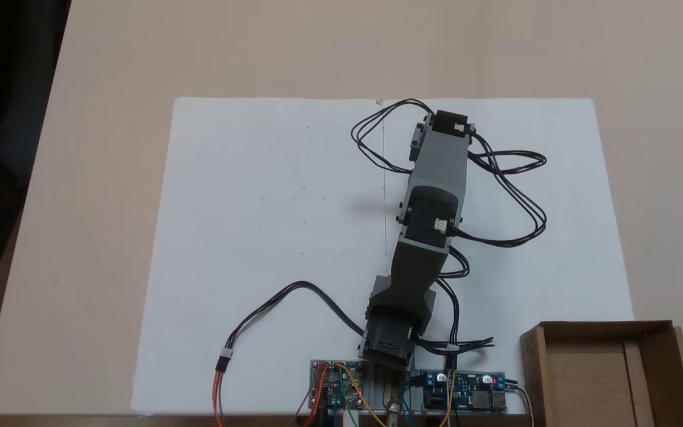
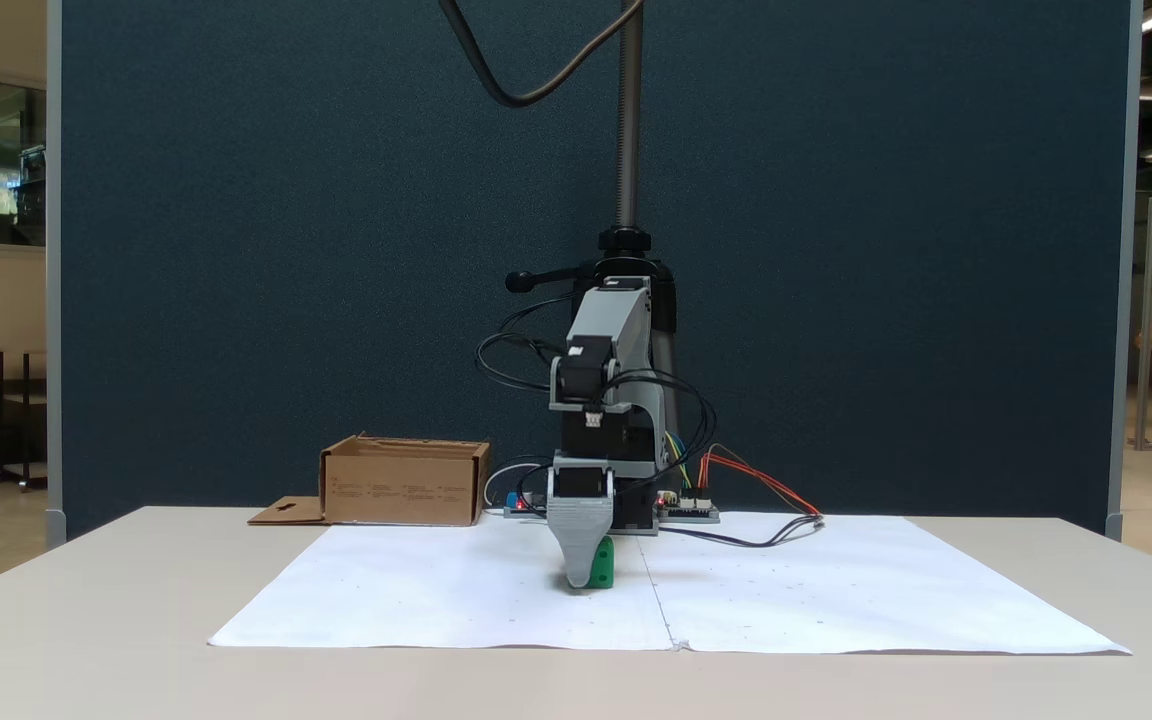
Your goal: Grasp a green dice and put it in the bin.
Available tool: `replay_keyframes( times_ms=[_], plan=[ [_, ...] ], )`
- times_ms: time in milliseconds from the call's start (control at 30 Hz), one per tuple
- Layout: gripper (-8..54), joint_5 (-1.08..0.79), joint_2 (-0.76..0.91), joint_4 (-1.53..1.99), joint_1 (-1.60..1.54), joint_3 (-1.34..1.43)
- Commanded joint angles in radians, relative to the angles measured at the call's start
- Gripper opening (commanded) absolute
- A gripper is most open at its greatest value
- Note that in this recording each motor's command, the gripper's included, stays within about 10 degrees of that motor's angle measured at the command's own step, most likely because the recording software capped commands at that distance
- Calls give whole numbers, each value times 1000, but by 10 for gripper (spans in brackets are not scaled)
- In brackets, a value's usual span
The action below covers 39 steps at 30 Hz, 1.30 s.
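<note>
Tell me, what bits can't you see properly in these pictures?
- The green dice: the grey gripper covers most of it in a fixed view, so its pips are unreadable.
- Whether the jaws are open or shut: one tip shows, so I cannot tell.
- The bin: the picture's bottom edge cuts off part of it.

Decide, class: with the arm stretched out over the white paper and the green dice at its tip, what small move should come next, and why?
Probably close on the green dice, if not yet pinched. The gripper is down at the paper with the dice beside its one visible tip; its grip cannot be judged. The bin stands apart.
</note>
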Motion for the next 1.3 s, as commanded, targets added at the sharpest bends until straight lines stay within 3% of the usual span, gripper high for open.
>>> replay_keyframes(
  times_ms=[0,300,700,833,967,1133,1267],
  plan=[
    [367,86,17,8,12,-8],
    [210,175,17,9,-3,-8],
    [208,252,17,29,-52,-5],
    [130,256,17,26,-48,-6],
    [129,262,18,57,-35,-34],
    [129,273,18,256,-2,-244],
    [129,275,18,460,60,-563]
  ],
)
